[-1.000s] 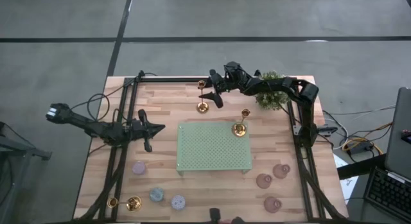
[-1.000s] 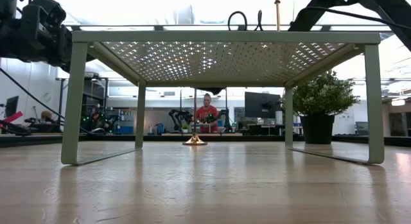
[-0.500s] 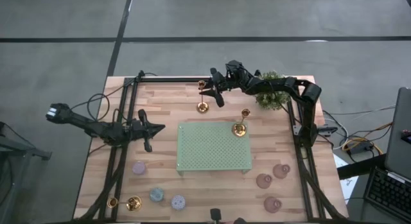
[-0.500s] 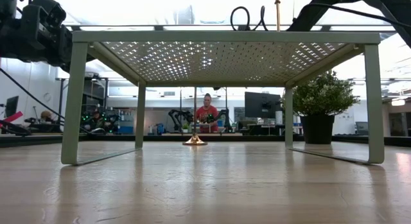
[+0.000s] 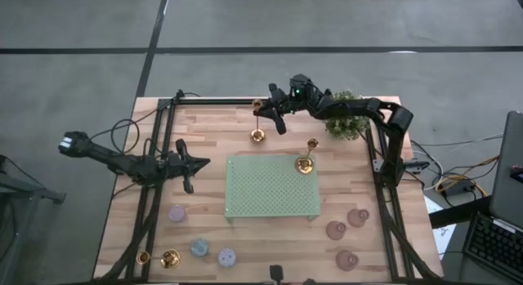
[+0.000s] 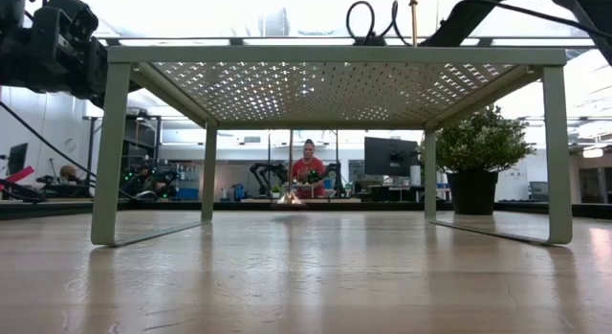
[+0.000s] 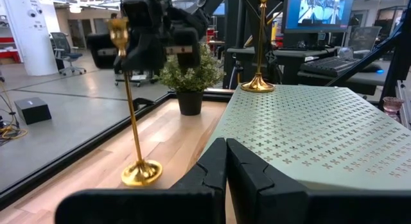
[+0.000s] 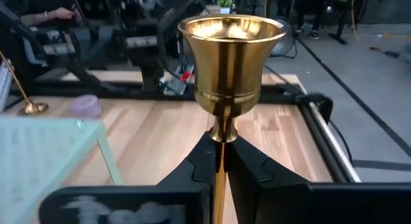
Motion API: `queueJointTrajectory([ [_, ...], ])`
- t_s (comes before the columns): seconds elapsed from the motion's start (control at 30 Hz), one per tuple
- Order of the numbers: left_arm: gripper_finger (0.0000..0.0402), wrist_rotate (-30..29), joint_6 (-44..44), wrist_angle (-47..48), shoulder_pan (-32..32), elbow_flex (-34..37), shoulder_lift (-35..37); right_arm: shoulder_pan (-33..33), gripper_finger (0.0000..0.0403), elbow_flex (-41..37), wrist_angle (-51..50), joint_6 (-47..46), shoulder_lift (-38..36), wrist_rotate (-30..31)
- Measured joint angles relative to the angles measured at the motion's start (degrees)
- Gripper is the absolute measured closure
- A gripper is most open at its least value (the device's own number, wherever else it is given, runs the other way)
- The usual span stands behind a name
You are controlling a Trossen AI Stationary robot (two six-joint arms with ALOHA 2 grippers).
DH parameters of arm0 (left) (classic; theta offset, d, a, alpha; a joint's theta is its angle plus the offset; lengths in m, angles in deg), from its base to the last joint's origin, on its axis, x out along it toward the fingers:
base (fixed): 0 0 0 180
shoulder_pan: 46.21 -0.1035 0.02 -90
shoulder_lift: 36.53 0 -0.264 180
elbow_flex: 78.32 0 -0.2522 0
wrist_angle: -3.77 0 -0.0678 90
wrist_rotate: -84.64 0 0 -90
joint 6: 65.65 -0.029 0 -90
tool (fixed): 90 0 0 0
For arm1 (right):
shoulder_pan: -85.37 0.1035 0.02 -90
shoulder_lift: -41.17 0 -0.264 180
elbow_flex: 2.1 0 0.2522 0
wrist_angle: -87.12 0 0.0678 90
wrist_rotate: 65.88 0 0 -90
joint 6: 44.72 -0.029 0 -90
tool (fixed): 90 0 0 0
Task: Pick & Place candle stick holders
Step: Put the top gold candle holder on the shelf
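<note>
Right tool point(image 8: 219, 161) pinches gold holder point(image 8: 230, 63) stem just under cup, keeping it upright for lifting. Green rack point(image 5: 271, 187) near the tool; left tool point(image 5: 189, 164) closed, empty.

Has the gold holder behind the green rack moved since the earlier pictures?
Yes. In the low view the gold holder, gripped by the right claw, sits higher against the green rack.

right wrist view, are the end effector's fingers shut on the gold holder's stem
Yes, the right end effector has both dark fingers pressed against the thin stem of the gold candle stick holder, just below its cup.
</note>
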Motion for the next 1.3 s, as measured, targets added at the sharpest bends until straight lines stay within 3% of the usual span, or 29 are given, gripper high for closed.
queueJointTrajectory([
  [0.57, 0.0389, 0.0, 0.0, 0.0, 0.0, 0.0, 0.0, -0.3, 0.0385, 0.0, -11.9, 1.1, -18.9, -0.8],
  [0.77, 0.0389, 0.0, 0.0, 0.0, 0.0, 0.0, 0.0, -0.6, 0.0385, 0.0, -13.0, -0.9, -22.7, -12.9],
  [0.97, 0.0389, 0.0, 0.0, 0.0, 0.0, 0.0, 0.0, -0.9, 0.0385, 0.0, -13.1, -2.5, -21.6, -24.5],
  [1.3, 0.0389, 0.0, 0.0, 0.0, 0.0, 0.0, 0.0, -0.5, 0.0385, 0.0, -12.8, 1.2, -17.9, -33.4],
])
